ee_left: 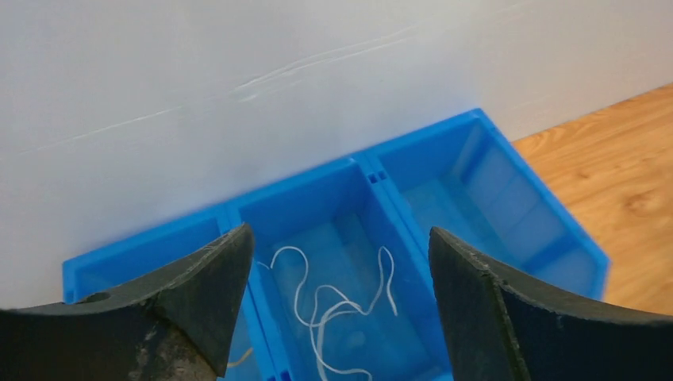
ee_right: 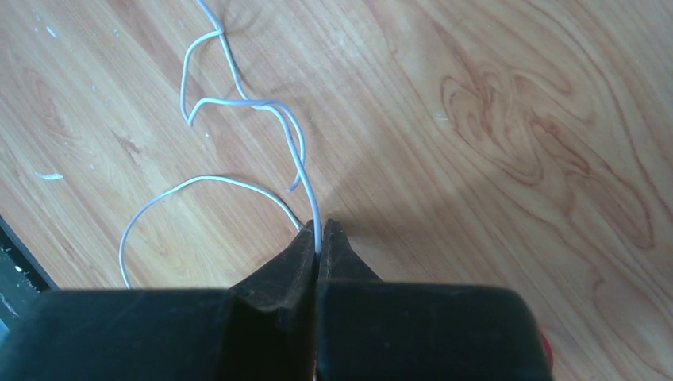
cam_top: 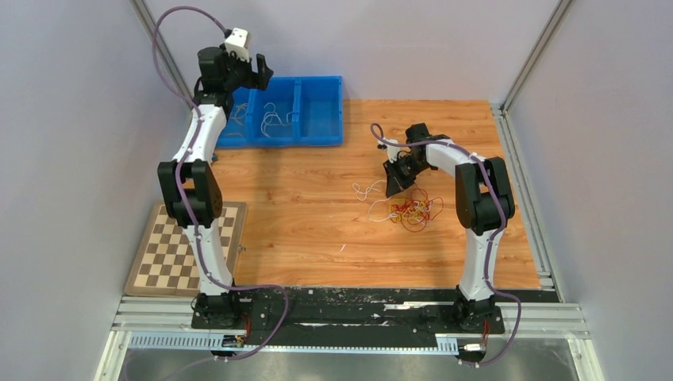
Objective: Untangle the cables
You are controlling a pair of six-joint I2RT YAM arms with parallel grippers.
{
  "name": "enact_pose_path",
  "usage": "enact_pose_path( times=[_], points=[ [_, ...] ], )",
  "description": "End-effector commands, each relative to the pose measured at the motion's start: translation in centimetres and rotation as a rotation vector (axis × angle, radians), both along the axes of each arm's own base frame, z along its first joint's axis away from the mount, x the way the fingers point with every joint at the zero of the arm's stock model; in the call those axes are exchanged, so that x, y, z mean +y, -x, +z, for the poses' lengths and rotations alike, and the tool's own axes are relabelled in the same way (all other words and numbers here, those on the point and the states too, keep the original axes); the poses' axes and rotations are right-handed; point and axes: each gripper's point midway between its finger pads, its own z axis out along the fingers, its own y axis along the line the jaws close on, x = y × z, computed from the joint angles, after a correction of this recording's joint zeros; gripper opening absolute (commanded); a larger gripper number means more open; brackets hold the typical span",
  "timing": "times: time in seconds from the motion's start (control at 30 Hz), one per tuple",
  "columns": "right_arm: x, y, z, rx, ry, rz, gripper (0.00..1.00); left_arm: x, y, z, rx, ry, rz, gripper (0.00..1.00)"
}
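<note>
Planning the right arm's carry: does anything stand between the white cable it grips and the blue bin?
Nothing visible: only table surface lies between the right gripper, shut on the white cable, and the blue bin. The left gripper hangs open above that bin.

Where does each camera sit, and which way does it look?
Top external: above, behind the arms, looking down at the table; both arms show.
Left wrist: faces the blue bin; open left gripper shows.
Right wrist: faces the table; right gripper, shut on a white cable.
Shared: top and left wrist both see the bin.
</note>
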Motion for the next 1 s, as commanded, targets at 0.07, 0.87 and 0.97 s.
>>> enact_pose_path(
  times=[0.07, 0.87, 0.97],
  points=[
    [1.7, -1.0, 7.1, -0.159, -0.147, 0.091, 0.00, -2.3, 8.4, 8.2, 0.018, 0.028, -0.159, 0.99],
    [-2.4, 5.3, 12.2, -0.219, -0.070, 0.112, 0.70, -15.1, 28.5, -5.1, 0.402, 0.095, -0.615, 0.93],
    [-4.0, 6.3, 9.1, -0.144, 0.017, 0.090, 0.70, -17.2, 29.4, -7.3, 0.461, 0.041, -0.671, 0.93]
  ],
)
